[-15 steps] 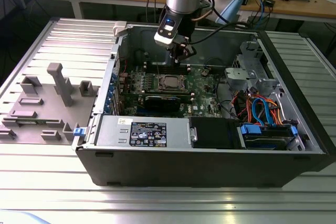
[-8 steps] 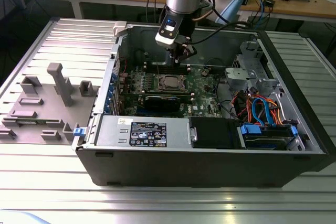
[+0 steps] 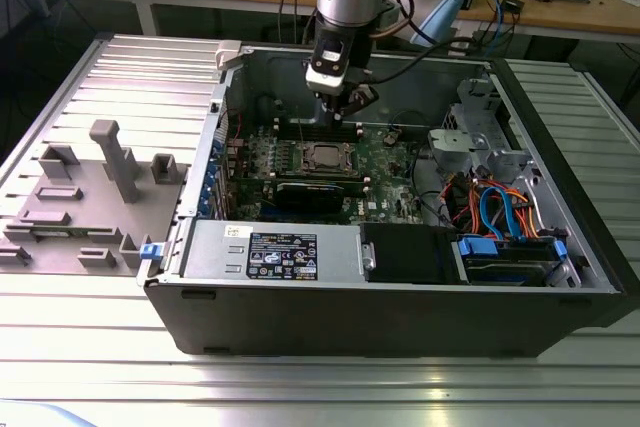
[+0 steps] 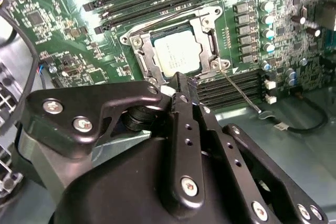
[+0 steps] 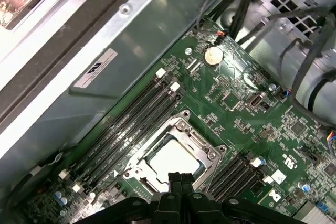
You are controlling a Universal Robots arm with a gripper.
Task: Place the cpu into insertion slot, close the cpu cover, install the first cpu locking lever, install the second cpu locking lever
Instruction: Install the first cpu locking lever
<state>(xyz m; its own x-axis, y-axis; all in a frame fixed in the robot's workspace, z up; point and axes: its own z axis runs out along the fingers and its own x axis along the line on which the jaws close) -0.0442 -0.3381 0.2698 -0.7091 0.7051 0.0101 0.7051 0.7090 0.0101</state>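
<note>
In the second wrist view, we saw the cpu (image 4: pixel 177 53) sitting in the insertion slot (image 4: pixel 207 23), with the cpu cover (image 4: pixel 144 59) down over it. The gripper (image 4: pixel 184 78) hovered just beside, fingers pinched together on nothing (one thin lever (image 4: pixel 239 90) looked unlatched, so we figured the levers were left).

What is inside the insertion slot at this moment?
The cpu lies in it, silver top showing through the cpu cover's cut-out. The frame hides its edges; the gripper covers part of it in both wrist views.
</note>
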